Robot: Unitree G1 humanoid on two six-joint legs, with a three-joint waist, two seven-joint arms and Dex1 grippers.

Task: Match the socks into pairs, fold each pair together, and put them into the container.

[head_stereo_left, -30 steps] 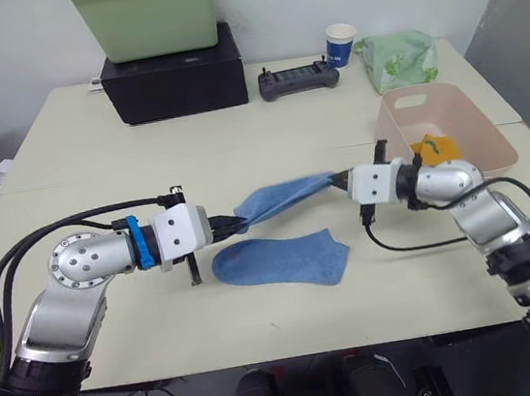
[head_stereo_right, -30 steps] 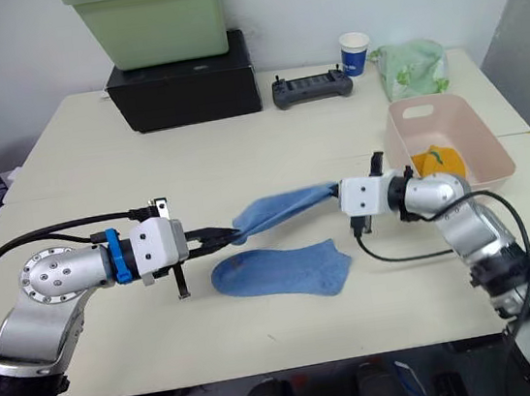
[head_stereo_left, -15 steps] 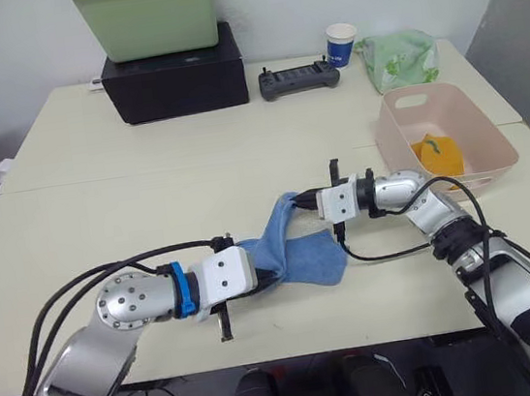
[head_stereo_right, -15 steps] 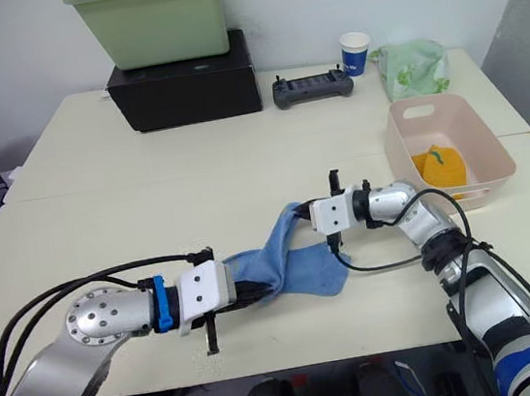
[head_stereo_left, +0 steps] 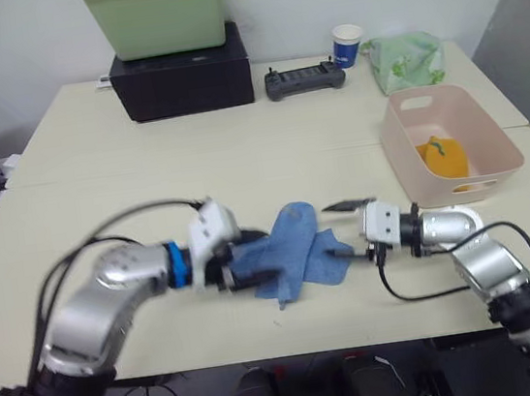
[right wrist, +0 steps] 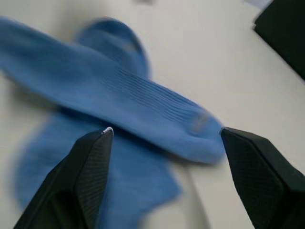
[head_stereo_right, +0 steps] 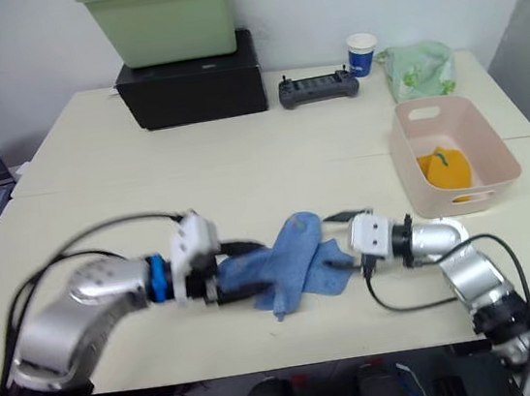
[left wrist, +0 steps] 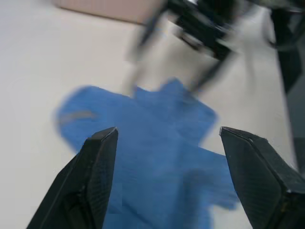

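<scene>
Released since half a second ago, the two light blue socks (head_stereo_left: 292, 251) are left crossed near the bench's front edge between the spread left end effector (head_stereo_left: 256, 275) and right end effector (head_stereo_left: 346, 230), so misaligned folding is risked.

Head stereo pair looks forward and down over the surface (head_stereo_left: 240, 152); both wrist cameras face, close-up, the blue socks (head_stereo_left: 292, 253).
</scene>
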